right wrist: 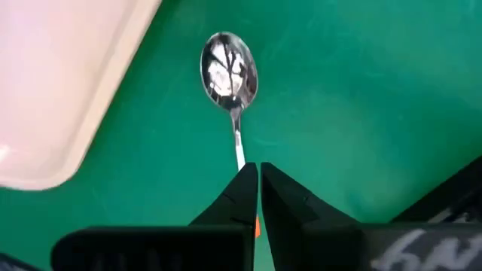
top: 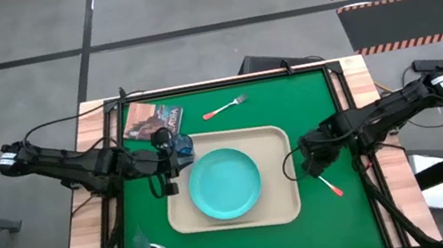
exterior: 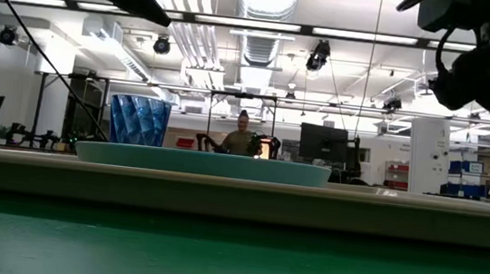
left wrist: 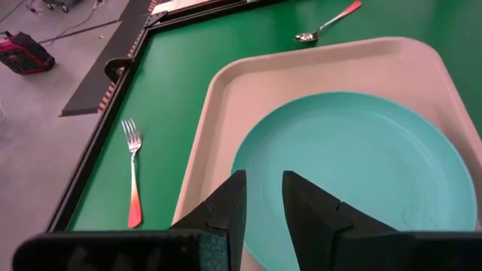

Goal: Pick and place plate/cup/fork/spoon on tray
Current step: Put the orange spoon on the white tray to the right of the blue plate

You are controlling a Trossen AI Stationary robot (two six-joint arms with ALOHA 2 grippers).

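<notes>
- Right gripper: fingers shut, empty, above the spoon handle on the green mat just beside the tray.
- Left gripper: fingers slightly parted, empty, above the plate.
- Cup: on the tray's corner.
- Fork: on the mat beyond the tray.

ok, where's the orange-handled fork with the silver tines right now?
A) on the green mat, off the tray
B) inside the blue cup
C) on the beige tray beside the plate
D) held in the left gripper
A: the orange-handled, silver-tined fork lies flat on the green table mat, apart from the far rim of the beige rectangular tray; no gripper touches it.
</notes>
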